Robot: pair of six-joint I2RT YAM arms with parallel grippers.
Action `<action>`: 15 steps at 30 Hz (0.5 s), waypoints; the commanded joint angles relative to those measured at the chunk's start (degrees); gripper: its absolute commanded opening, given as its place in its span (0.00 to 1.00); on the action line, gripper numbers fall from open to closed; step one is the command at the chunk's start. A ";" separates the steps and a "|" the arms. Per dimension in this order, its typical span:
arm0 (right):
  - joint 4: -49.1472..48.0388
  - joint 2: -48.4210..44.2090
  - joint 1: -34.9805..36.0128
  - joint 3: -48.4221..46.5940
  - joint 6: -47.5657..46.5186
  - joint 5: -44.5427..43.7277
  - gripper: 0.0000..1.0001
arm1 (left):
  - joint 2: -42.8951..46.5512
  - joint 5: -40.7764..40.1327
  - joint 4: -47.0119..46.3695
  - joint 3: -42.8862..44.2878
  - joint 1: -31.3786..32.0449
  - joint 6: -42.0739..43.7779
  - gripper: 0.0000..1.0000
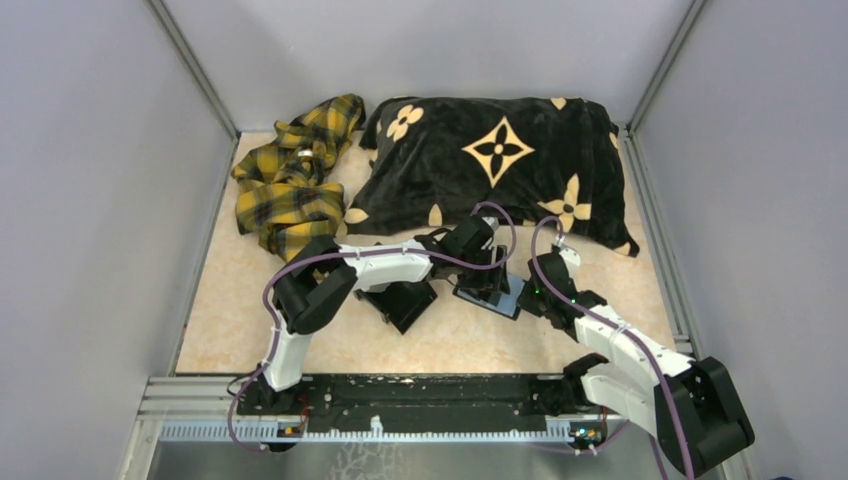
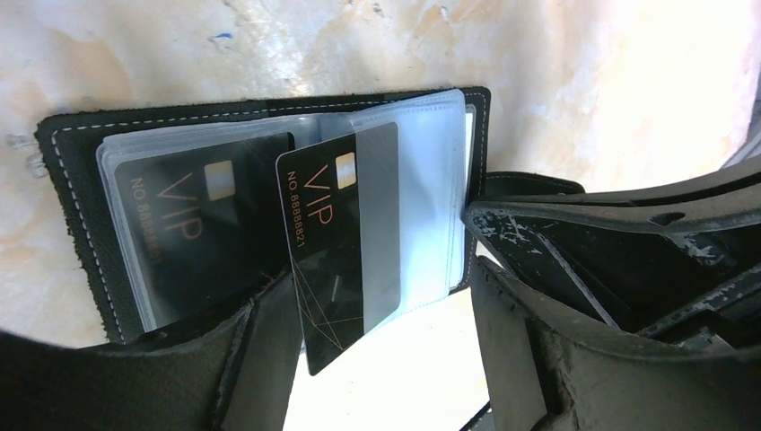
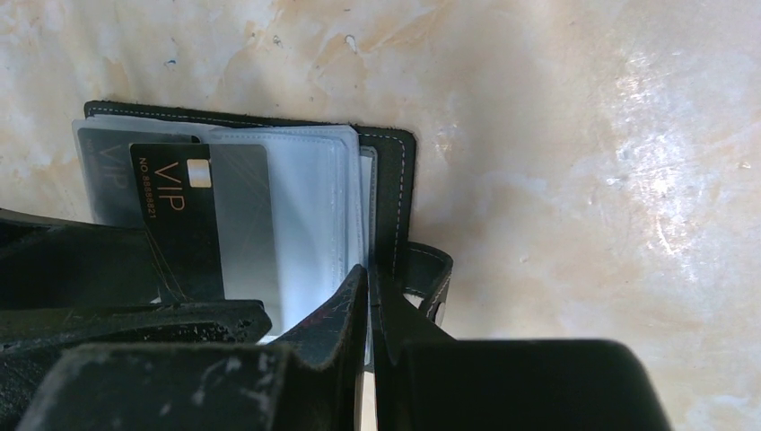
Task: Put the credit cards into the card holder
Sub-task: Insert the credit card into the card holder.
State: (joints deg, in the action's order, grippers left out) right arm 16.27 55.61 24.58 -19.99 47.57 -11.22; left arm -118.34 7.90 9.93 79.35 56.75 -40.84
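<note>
Left wrist: black stitched leather card holder [image 2: 72, 206], clear plastic sleeves [image 2: 431, 180], glossy black card [image 2: 332, 260] reading "VIP NO.8888821". My left gripper [image 2: 381, 278] gapes wide; right gripper [image 3: 370, 278] pinches the sleeves.

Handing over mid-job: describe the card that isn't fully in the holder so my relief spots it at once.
On the marbled table, in front of the black flowered pillow, lies the open card holder. The tilted card rests at its clear sleeves: black with gold VIP lettering, its lower end past the holder's edge, whereas the other card sits straight inside a sleeve.
</note>
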 commanded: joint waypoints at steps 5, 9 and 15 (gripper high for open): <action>2.25 -0.49 -0.67 -0.58 -1.01 -0.38 0.06 | 0.02 -14.65 15.39 -5.10 -2.26 4.73 0.74; 1.95 -0.44 -0.67 -0.49 -0.95 -0.19 0.05 | 1.48 -11.29 10.51 -7.80 -2.25 5.42 0.74; 1.26 -0.22 -0.67 -0.99 -1.55 1.04 0.05 | -0.02 -5.06 5.64 -9.10 -2.24 6.67 0.74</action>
State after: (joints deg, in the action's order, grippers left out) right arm 17.37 55.61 24.56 -19.92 47.46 -10.39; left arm -114.50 3.44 8.99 74.32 56.07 -38.02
